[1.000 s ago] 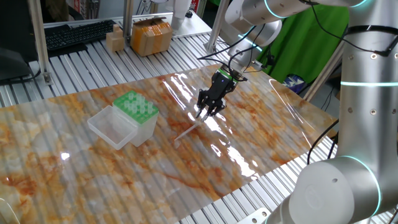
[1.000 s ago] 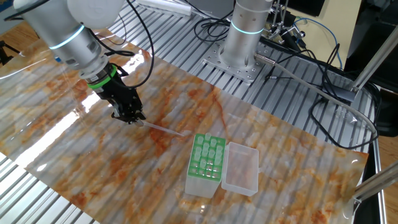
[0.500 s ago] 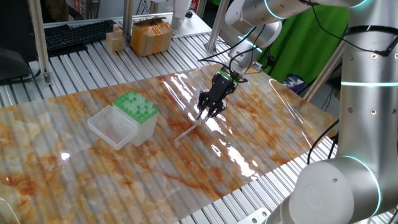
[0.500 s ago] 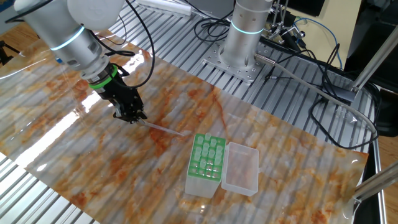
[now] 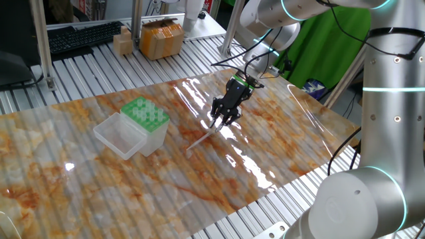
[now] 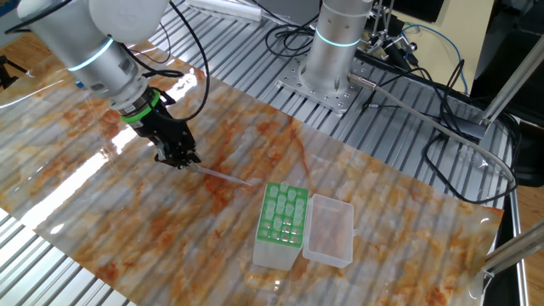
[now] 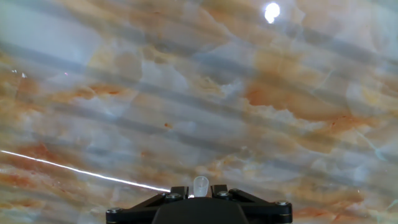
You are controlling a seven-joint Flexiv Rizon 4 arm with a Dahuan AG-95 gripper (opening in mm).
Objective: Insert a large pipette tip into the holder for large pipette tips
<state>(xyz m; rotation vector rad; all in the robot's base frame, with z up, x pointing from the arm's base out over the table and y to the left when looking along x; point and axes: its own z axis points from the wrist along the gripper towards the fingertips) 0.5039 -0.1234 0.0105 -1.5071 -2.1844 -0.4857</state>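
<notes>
The fingers (image 6: 176, 158) are closed on the wide end of the tip (image 6: 223, 177), which slants down, its point at or just above the worktop (image 6: 374, 212). So the pickup looks done; carrying and inserting remain. The holder (image 6: 282, 225), lid open, stands well apart, with bare worktop between and edges far off.

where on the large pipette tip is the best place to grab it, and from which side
Grip the wide open end of the large pipette tip, coming down from above. It slants down toward the table, and its narrow point heads toward the holder for large pipette tips. The gripper is already at that thick end; the hand view suggests it's pinched.
</notes>
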